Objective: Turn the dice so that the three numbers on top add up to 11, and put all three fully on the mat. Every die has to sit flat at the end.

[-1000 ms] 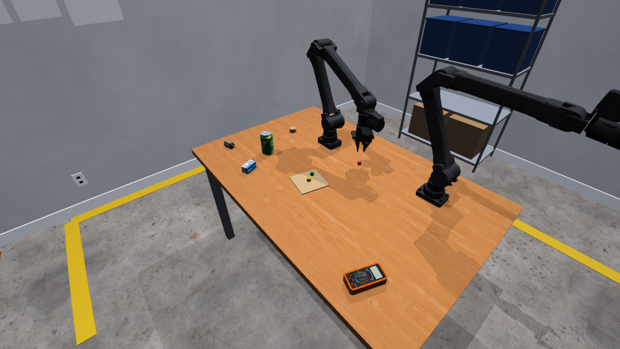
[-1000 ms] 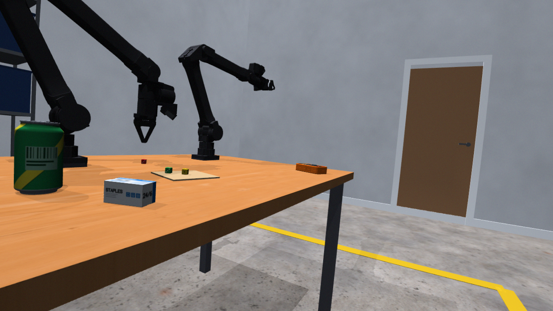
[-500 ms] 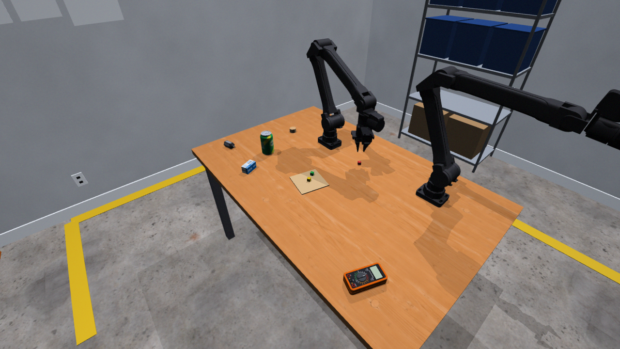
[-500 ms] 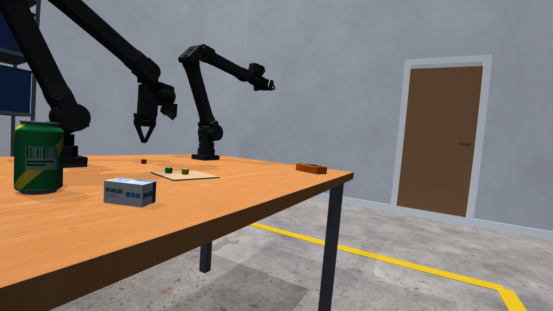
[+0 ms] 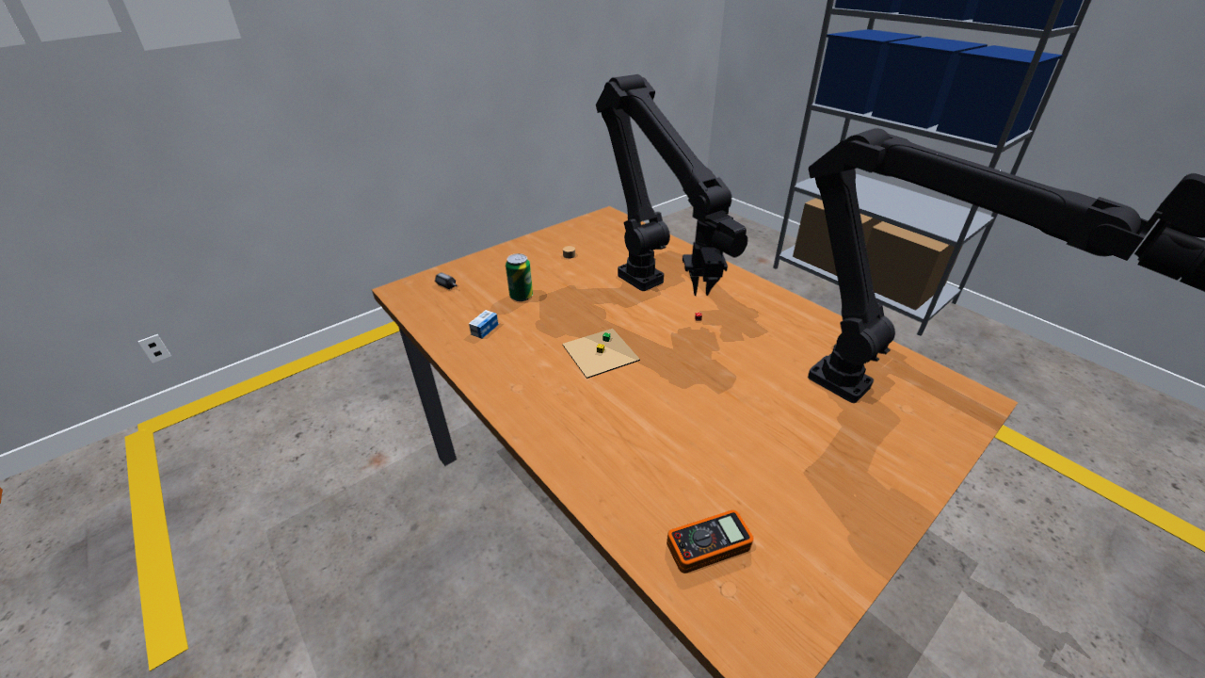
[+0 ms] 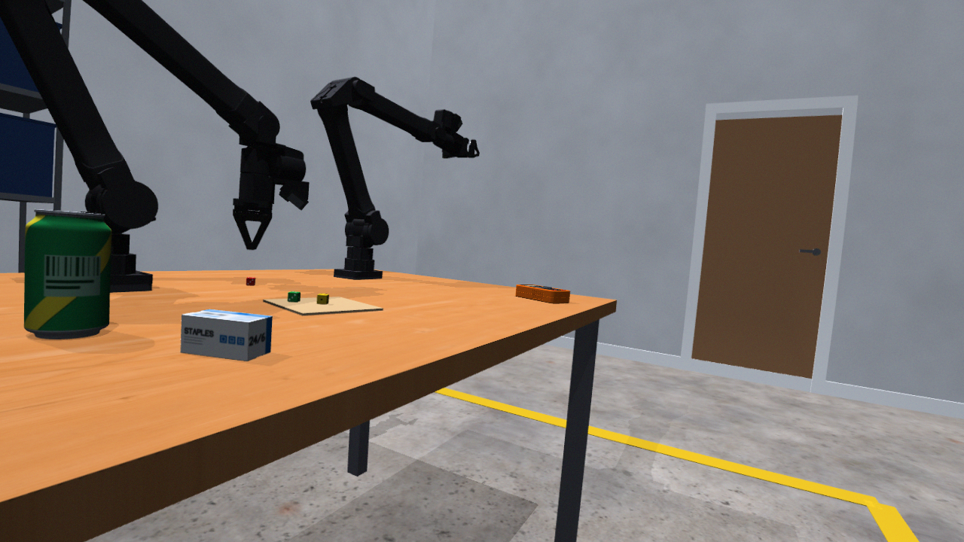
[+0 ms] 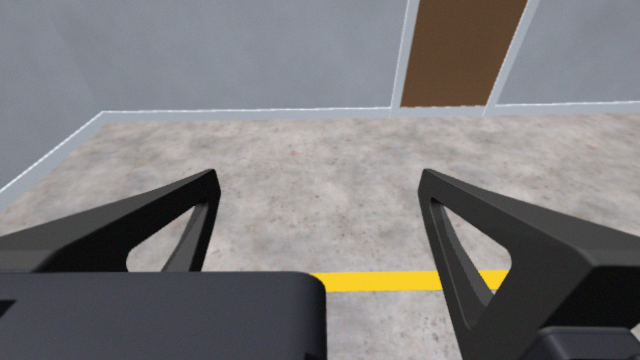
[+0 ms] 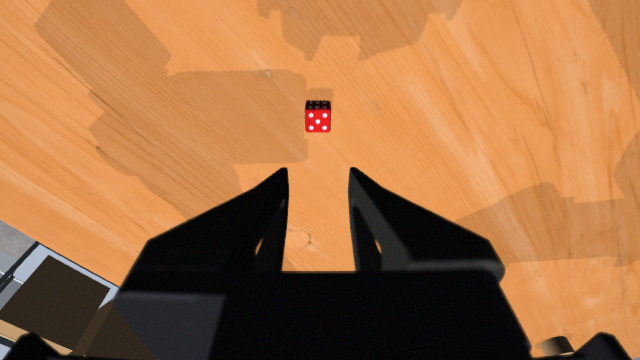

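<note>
A red die (image 5: 698, 315) (image 6: 250, 281) (image 8: 318, 120) lies flat on the wooden table, off the mat; in the right wrist view its top shows five and a dark side face shows six pips. A green die (image 5: 606, 336) (image 6: 294, 296) and a yellow die (image 5: 600, 347) (image 6: 322, 298) sit on the beige mat (image 5: 589, 368) (image 6: 357, 309); their top numbers are too small to read. My right gripper (image 5: 701, 294) (image 6: 251, 248) (image 8: 318, 179) is partly open and empty, pointing down above the red die. My left gripper (image 7: 319, 180) is wide open and empty, held out high beyond the table.
A green can (image 5: 519, 278) (image 6: 66, 272), a staples box (image 5: 483, 323) (image 6: 225, 335), a small dark object (image 5: 444, 281) and a small round wooden piece (image 5: 569, 251) stand beyond the mat. An orange multimeter (image 5: 709, 540) (image 6: 542, 293) lies near the opposite end.
</note>
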You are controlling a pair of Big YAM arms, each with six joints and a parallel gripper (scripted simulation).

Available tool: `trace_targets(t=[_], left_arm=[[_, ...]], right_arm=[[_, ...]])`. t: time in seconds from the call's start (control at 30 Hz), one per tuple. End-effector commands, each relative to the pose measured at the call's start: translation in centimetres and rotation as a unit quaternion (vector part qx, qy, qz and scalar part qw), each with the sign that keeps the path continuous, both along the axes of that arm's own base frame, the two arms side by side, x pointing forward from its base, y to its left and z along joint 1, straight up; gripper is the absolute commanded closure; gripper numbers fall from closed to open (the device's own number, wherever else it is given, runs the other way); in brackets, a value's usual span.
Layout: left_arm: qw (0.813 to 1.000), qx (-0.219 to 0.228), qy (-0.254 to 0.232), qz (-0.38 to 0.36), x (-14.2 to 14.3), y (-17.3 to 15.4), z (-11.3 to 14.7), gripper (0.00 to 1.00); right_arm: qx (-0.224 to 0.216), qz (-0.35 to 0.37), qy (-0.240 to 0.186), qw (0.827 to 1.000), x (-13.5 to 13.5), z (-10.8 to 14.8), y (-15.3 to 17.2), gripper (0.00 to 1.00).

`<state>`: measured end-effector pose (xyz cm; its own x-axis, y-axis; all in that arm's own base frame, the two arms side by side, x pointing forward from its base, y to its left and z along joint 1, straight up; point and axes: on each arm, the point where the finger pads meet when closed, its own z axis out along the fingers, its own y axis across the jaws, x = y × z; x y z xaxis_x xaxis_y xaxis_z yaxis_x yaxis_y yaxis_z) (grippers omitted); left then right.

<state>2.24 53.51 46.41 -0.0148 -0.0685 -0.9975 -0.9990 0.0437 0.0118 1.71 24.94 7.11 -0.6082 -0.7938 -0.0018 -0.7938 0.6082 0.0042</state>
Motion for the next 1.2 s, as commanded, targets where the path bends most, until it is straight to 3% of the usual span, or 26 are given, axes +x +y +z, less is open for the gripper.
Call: trace_targets(t=[0.0,1.17], left_arm=[[0.999,0.034,-0.007,0.007,-0.6,1.0,3.6,0.0],[0.999,0.034,-0.007,0.007,-0.6,1.0,3.6,0.0]], right_arm=[[-0.002,-0.008,-0.002,1.0,0.3,-0.5,0.1,0.7],[-0.002,-0.003,-0.002,1.0,0.0,-4.7,0.3,0.7]])
